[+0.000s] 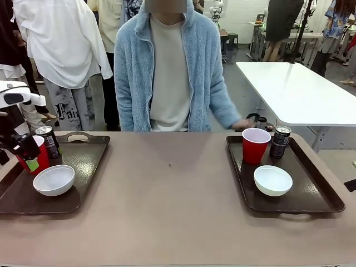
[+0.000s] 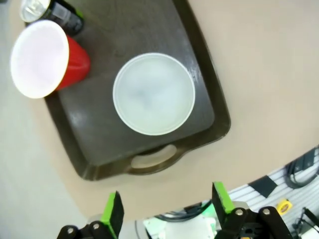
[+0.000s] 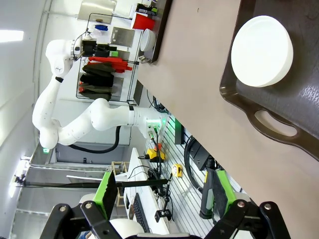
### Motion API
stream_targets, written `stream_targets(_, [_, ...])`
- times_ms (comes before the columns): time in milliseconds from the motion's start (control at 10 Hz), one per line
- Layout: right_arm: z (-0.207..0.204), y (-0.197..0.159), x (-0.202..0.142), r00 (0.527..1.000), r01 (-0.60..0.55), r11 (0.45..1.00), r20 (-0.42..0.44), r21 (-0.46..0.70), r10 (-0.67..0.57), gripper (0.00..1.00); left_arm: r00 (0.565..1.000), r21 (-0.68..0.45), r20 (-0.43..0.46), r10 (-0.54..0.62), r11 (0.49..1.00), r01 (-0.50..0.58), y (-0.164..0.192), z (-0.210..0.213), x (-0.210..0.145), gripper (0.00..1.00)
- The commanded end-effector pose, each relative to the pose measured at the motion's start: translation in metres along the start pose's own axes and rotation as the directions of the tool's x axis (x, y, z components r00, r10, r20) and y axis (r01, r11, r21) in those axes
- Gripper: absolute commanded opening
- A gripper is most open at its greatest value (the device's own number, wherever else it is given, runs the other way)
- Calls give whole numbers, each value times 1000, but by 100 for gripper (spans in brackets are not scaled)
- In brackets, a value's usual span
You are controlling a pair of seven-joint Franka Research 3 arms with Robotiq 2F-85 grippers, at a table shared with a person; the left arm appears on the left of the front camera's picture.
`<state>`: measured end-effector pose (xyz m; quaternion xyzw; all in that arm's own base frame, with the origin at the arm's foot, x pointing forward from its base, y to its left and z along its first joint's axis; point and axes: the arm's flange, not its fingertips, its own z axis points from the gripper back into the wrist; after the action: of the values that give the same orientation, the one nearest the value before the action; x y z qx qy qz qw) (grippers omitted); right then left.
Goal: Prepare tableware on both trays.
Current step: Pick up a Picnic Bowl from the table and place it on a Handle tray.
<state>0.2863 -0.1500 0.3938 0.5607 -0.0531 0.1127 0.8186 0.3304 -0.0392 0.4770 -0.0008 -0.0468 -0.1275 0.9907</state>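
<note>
Since each tray already carries a cup, a bowl and a can, the setting of tableware looks all but finished to me. At the lower left of the front view, the left tray (image 1: 83, 161) holds a white bowl (image 1: 54, 179), with a red cup (image 1: 39, 157) and a dark can (image 1: 48, 141) behind it, partly hidden by the left arm. At the right of that view, the right tray (image 1: 311, 192) holds its own bowl (image 1: 272, 180), red cup (image 1: 256, 145) and can (image 1: 280, 142), all upright and inside the rim. The person's hand (image 1: 243, 124) reaches toward that tray's far edge, near the cup; whether it touches anything I cannot tell. The left pincer (image 2: 167, 211) hangs released and empty above the near handle of its tray; the right pincer (image 3: 162, 194) is likewise spread, gripping nothing, off the tray's near end. I judge little remains beyond small tidying, if anything.
</note>
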Motion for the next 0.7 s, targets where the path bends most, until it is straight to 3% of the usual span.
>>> stream_targets(0, [1, -1, -2, 1000, -14, 1000, -7, 0, 14, 100, 1000, -5, -23, -1, 1000, 1, 2, -11, 5, 93])
stream_targets(600, [1, -1, -2, 1000, -14, 1000, -7, 0, 14, 100, 1000, -5, -23, -1, 1000, 1, 2, -11, 5, 93])
